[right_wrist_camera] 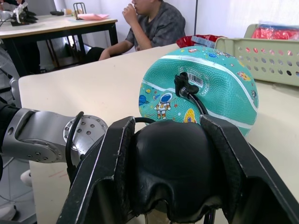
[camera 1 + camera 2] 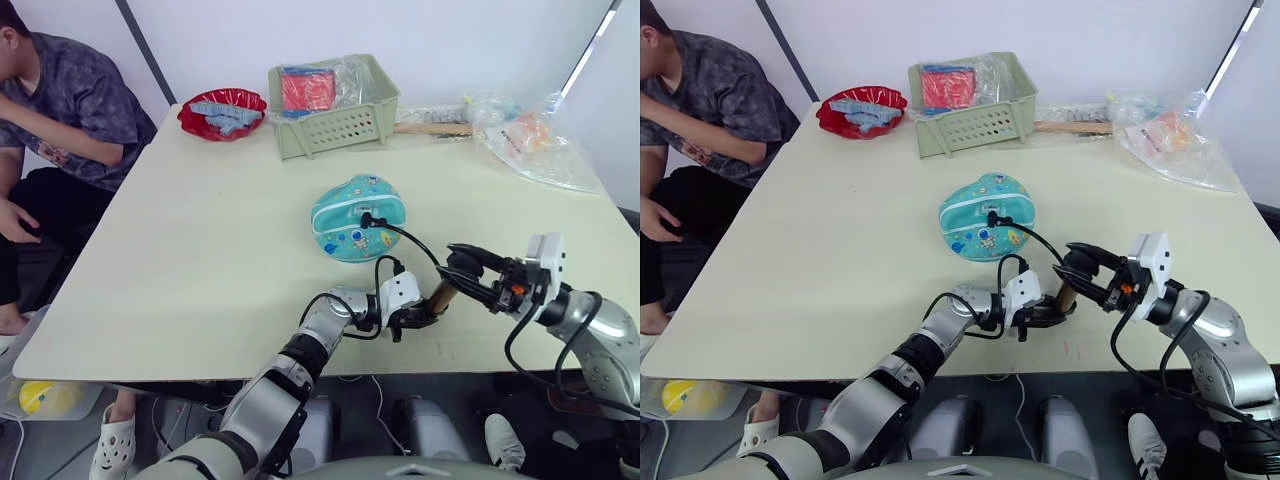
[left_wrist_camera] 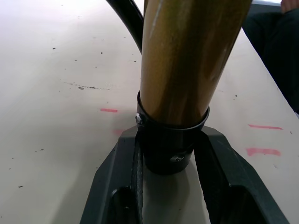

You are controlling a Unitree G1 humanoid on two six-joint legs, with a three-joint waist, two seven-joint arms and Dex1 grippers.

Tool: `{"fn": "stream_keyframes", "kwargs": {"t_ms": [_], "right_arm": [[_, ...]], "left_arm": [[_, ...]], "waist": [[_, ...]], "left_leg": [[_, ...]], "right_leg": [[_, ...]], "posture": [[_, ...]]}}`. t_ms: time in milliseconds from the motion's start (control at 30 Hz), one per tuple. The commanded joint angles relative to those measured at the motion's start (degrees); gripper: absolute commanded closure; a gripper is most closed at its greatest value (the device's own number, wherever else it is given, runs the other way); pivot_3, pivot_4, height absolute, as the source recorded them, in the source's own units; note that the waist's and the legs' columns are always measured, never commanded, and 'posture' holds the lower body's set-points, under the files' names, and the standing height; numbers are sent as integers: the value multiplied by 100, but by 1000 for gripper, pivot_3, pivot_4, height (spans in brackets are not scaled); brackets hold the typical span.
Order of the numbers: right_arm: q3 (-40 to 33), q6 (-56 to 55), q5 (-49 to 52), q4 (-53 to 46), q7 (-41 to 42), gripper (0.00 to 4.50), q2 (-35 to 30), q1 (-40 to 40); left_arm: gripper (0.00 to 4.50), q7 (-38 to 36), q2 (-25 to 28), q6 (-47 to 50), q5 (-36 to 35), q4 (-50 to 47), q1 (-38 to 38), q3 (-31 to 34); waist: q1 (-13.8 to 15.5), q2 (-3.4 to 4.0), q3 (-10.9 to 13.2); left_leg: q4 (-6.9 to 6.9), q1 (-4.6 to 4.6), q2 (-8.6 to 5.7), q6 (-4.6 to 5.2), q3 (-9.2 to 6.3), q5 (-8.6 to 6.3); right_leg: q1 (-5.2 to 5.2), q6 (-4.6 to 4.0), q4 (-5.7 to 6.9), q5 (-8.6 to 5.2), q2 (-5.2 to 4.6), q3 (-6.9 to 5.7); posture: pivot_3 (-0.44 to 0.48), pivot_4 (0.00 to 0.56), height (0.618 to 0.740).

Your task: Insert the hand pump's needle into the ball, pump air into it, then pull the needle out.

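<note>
the hand pump (image 2: 441,296) lies slantwise between both grippers: left gripper (image 2: 412,318) clamps its base, right gripper (image 2: 462,268) its handle; the ball (image 2: 357,216) sits beyond, hose plugged in.

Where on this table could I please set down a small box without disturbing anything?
The broad bare stretch of the cream table left of the teal cartoon-print ball is free. The far edge is crowded: red bowl, green slotted basket, clear plastic bags.
</note>
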Motion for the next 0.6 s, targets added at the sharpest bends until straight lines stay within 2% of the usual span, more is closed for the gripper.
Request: {"fn": "stream_keyframes", "kwargs": {"t_ms": [33, 333, 600], "right_arm": [[-72, 310, -64, 57, -54, 2777, -120, 52], [-1331, 1631, 1706, -827, -168, 2777, -1053, -922], [-2298, 2639, 3110, -681, -460, 2777, -1902, -1806]], "left_arm": [[3411, -191, 46, 81, 76, 216, 113, -64], [3411, -87, 33, -119, 141, 464, 66, -49], [3411, -63, 57, -252, 228, 696, -10, -86]], "waist": [[0, 0, 0], [6, 33, 26], [7, 33, 34]], "left_leg": [[0, 0, 0, 0, 0, 0], [0, -18, -5, 0, 0, 0], [0, -28, -7, 2, -1, -1]], "right_leg": [[0, 0, 0, 0, 0, 0], [-10, -14, -3, 10, -7, -1], [-15, -14, -10, 11, -10, -4]], "posture": [[0, 150, 738], [0, 150, 738], [0, 150, 738]]}}
